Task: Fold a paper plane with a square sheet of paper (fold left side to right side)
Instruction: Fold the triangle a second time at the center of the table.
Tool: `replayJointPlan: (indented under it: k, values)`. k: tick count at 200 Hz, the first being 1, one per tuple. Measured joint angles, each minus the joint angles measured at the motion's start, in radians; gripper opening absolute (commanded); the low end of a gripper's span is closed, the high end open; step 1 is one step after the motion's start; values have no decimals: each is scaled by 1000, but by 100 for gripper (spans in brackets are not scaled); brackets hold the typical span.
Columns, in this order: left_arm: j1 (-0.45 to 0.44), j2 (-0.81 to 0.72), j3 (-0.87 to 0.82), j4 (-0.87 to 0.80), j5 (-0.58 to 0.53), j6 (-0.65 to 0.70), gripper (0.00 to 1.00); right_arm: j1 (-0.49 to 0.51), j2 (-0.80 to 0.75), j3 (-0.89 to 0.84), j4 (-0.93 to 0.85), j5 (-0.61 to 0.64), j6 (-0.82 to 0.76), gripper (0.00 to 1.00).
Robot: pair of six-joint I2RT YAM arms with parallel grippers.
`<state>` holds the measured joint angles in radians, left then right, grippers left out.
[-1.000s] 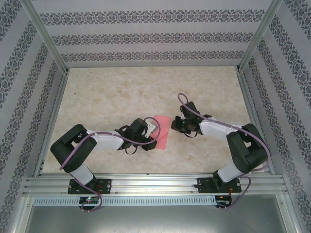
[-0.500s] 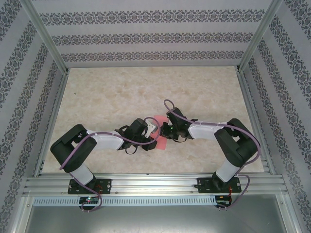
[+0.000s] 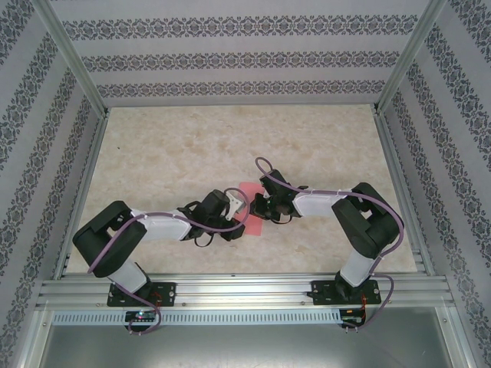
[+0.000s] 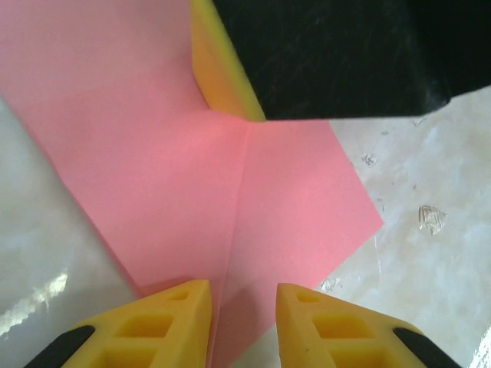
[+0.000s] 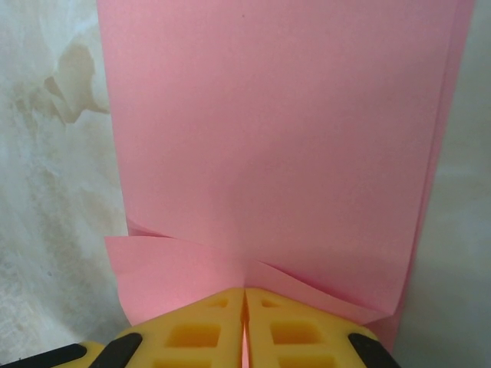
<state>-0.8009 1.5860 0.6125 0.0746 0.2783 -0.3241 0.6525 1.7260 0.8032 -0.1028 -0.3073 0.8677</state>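
Some paper (image 3: 254,225) hidden beneath right hand (image 3: 259,205).

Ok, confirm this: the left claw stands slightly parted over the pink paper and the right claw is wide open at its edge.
Not quite. The right claw is shut, not wide open: the right wrist view shows it closed tight at the edge of the pink paper. The left claw does stand slightly parted over it.

Paper (image 5: 268,153), far end seemingly out of frame.

Wallpapered, aluminium-framed lab enclosure (image 3: 238,100)
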Motion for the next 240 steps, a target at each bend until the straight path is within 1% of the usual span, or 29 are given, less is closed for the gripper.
replayJointPlan:
  k: [94, 130, 158, 188, 211, 240]
  values:
    - [-1, -99, -93, -8, -4, -44, 29, 0, 1, 2, -2, 0, -5, 10]
    - [-1, -150, -110, -65, -5, -56, 29, 0, 1, 2, -2, -1, -5, 10]
    - [2, -235, -109, -135, -23, -71, 29, 0, 1, 2, -2, -1, -5, 10]
    - [29, -328, -100, -143, 0, -98, 30, 0, 1, 2, -2, -1, -5, 11]
    - [42, -314, -87, -122, 30, -113, 30, 0, 1, 2, -2, -1, -5, 10]
    - [42, -232, -82, -77, 71, -135, 30, 0, 1, 2, -2, -1, -5, 10]
